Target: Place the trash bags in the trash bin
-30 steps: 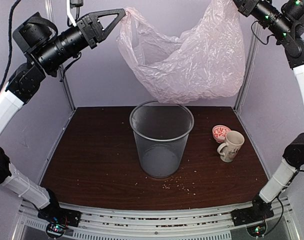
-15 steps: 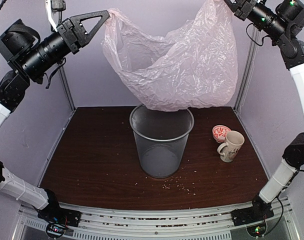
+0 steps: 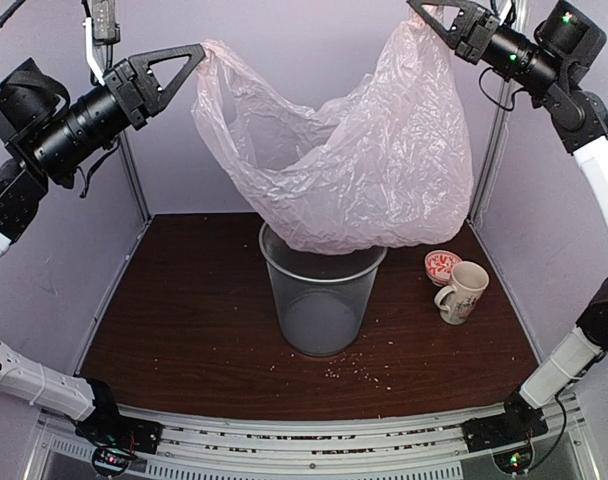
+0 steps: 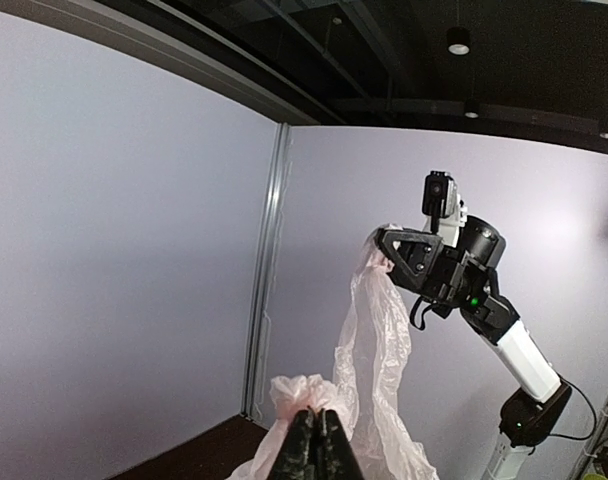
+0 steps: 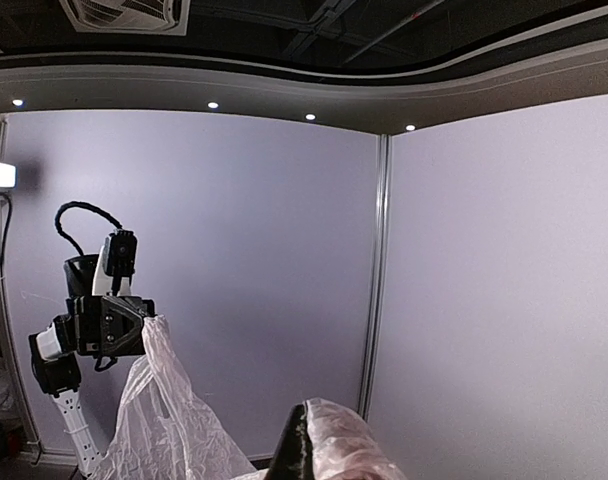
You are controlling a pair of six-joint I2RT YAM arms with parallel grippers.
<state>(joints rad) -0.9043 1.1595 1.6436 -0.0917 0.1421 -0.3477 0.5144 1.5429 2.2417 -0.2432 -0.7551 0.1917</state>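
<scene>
The translucent pinkish-white trash bag (image 3: 354,170) hangs spread between both arms, its mouth open upward. Its bottom rests at the rim of the grey see-through trash bin (image 3: 322,290), which stands upright mid-table. My left gripper (image 3: 198,52) is shut on the bag's left handle, high at the left; its wrist view shows the fingers (image 4: 319,445) pinching bunched film (image 4: 309,392). My right gripper (image 3: 416,8) is shut on the bag's right handle at the top right; its wrist view shows one dark finger (image 5: 299,450) against the film (image 5: 344,445).
A cream patterned mug (image 3: 464,291) and a small red-and-white bowl (image 3: 442,265) stand right of the bin. Crumbs lie on the dark wooden table (image 3: 184,320) in front of the bin. Lilac walls with metal posts enclose the back and sides.
Both grippers have lowered with the bag. The left one moved further left, the right one further left and down. The bag's bottom dropped from just above the bin onto its rim.
</scene>
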